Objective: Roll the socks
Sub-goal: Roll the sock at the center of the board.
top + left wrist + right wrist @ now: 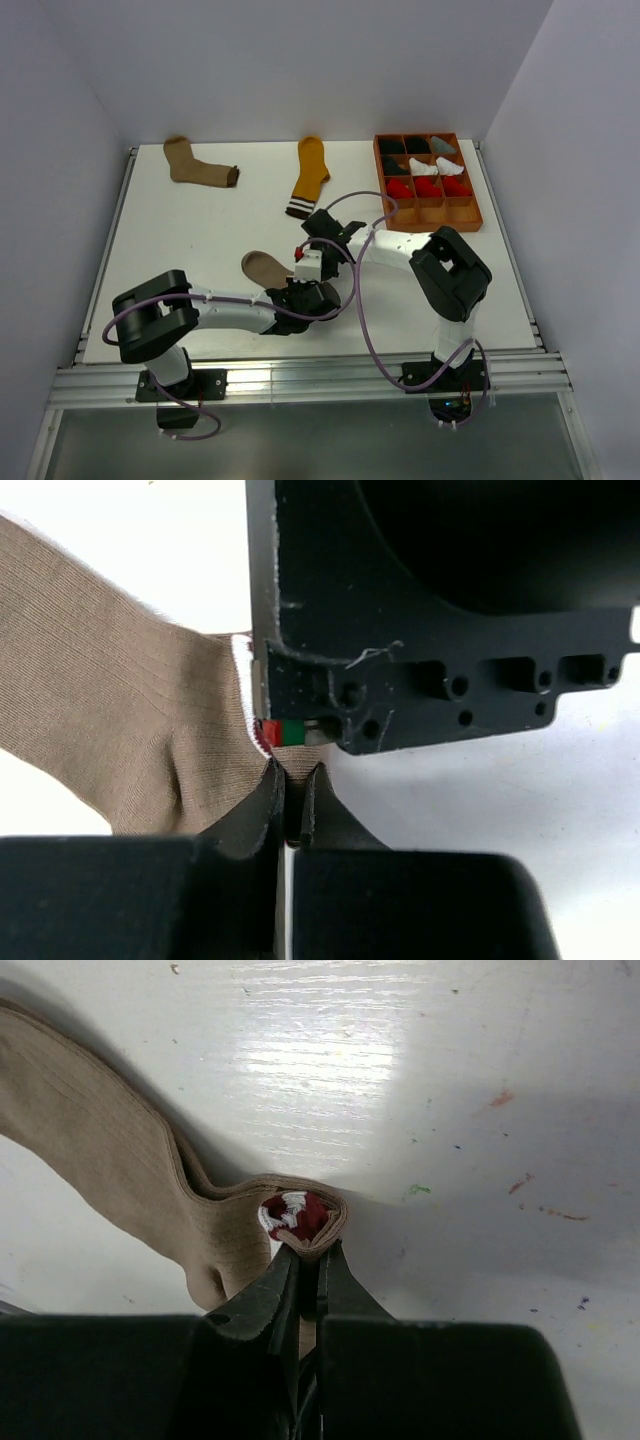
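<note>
Rolling is starting: the right pincer is clamping the curled cuff of the light brown sock, with the left pincer pinching fabric beside it. The next move is probably turning the cuff toeward.

You have three socks in front of you. The light brown sock lies nearest, its foot stretched out to the left and its red-and-white cuff curled into a small tight roll at the right end. The tan sock lies flat and unrolled far left, dark cuff pointing right. The mustard sock lies flat farther back, striped cuff toward you.
</note>
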